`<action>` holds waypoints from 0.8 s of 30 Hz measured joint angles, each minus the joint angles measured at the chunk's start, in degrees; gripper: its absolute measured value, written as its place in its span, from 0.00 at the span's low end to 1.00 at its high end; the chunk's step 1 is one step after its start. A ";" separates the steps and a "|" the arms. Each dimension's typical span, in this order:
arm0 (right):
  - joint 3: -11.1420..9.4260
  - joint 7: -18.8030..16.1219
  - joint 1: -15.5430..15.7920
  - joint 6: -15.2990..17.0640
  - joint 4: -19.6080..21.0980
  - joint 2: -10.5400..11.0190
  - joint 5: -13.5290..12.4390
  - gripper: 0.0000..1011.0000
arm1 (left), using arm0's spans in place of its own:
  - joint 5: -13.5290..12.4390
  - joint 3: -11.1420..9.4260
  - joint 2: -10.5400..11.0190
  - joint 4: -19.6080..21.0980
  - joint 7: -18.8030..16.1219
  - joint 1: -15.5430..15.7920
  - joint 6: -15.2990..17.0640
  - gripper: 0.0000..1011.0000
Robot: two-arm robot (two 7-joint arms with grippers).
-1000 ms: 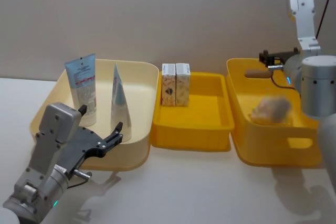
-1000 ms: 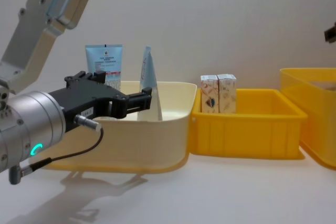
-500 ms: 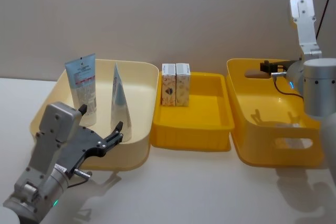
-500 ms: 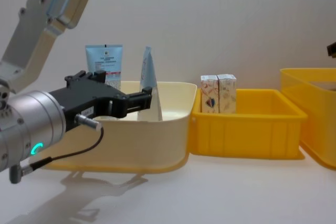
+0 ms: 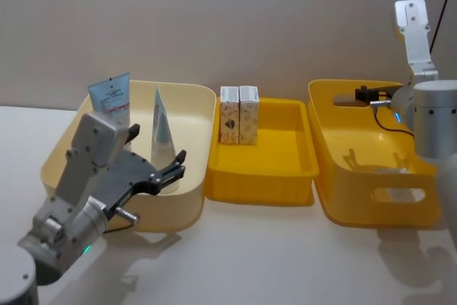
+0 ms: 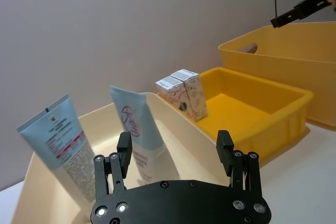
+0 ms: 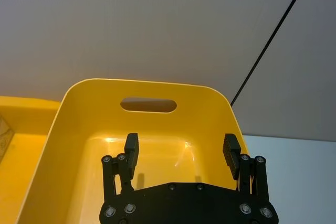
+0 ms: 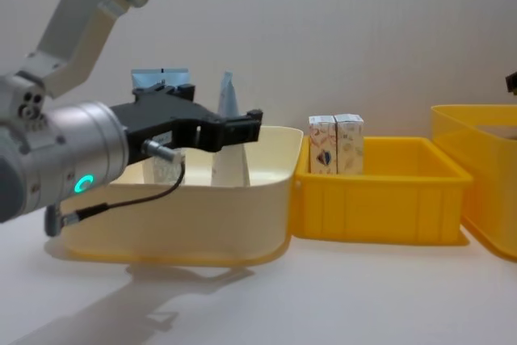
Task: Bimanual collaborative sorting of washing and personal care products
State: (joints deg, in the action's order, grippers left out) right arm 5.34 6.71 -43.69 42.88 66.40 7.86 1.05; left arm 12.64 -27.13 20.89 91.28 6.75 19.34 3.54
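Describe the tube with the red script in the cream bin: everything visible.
The tube with red script looks like a soft squeeze tube, light blue at its flat crimped top and fading to white lower down, with small print under the script. It stands crimp up and slightly tilted inside the cream bin, beside a second tube and apart from it. The open left gripper hovers in front of it, and no contact shows. Its base is hidden.

Even, soft light from above.
Soft-edged shadows lie on the near left of the table (image 8: 363, 305); faint glints mark the floor of the right yellow bin (image 7: 65, 140).
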 joint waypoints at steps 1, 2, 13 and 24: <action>0.00 -0.01 -0.01 0.01 -0.02 0.00 0.00 0.99 | 0.00 0.00 0.00 0.00 0.00 0.00 0.00 0.99; -0.02 -0.02 -0.03 0.03 -0.07 0.01 0.01 0.99 | 0.22 -0.13 -0.12 -0.35 0.71 0.65 0.47 0.99; -0.05 -0.07 -0.08 0.15 -0.27 0.07 0.01 0.99 | 0.53 -0.75 -0.53 -2.43 3.70 4.09 4.41 0.99; -0.04 -0.07 -0.13 0.22 -0.37 0.08 0.01 0.99 | 0.20 -0.59 -1.60 -6.21 4.79 6.55 6.46 0.99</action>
State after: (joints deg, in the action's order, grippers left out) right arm 5.29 6.64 -43.82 43.10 66.03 7.94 1.05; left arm 12.84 -27.72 19.29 85.07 11.54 25.90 9.99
